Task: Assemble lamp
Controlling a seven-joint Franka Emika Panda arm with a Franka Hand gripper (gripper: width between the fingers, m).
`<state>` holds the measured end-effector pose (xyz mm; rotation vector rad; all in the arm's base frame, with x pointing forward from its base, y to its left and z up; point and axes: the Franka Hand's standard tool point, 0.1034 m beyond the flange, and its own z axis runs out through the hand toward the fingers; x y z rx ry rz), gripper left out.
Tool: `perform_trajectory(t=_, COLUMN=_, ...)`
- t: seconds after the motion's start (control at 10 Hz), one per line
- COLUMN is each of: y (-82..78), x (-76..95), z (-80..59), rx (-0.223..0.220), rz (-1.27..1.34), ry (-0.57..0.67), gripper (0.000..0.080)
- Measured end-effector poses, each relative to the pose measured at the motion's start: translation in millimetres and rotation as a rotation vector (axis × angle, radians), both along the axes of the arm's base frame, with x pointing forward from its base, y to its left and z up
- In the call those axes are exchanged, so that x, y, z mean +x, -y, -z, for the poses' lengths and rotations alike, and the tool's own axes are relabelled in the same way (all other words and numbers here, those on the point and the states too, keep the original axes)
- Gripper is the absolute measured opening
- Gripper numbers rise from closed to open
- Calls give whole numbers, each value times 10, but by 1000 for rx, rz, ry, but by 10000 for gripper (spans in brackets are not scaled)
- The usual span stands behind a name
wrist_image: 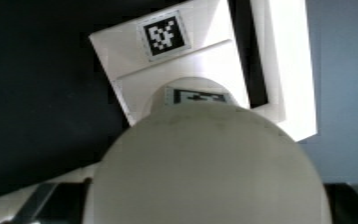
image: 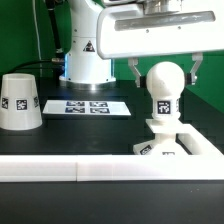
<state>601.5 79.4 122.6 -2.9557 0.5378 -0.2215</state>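
The ball-shaped bulb (image: 165,85) stands upright with its neck set in the low square base (image: 176,148) at the exterior view's right. My gripper (image: 166,76) hangs over it with one finger on each side of the ball, closed on it. In the wrist view the bulb (wrist_image: 202,160) fills the frame between my fingers (wrist_image: 39,203), with the base (wrist_image: 167,55) and its tag beyond it. The truncated-cone shade (image: 20,101) stands alone at the exterior view's left.
The marker board (image: 88,106) lies flat on the black table behind the middle. A long white bar (image: 90,168) edges the table's front and also shows in the wrist view (wrist_image: 286,60). The arm's white pedestal (image: 85,55) stands at the back.
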Motion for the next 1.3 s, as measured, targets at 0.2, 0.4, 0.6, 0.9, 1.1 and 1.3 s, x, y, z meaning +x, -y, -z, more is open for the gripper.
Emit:
perform_trajectory(t=0.2, y=-20, x=-3, z=1, rx=27, rz=116, ry=-13, gripper=579)
perform_trajectory(t=0.4, y=-41, x=-7, z=6, rx=68, rz=272, ry=-32, gripper=579)
perform_trajectory(t=0.6, y=-79, x=-14, z=10, rx=105, rz=427, ry=-53, gripper=579)
perform_trajectory(t=0.9, y=-147, x=-43, z=16, rx=172, rz=701, ry=-119, gripper=579)
perform_trajectory(t=1.1, y=-171, x=-31, z=21, rx=218, rz=880, ry=-170, gripper=579)
perform_trajectory(t=1.3, y=-193, x=-21, z=27, rx=254, rz=1018, ry=-211, gripper=579)
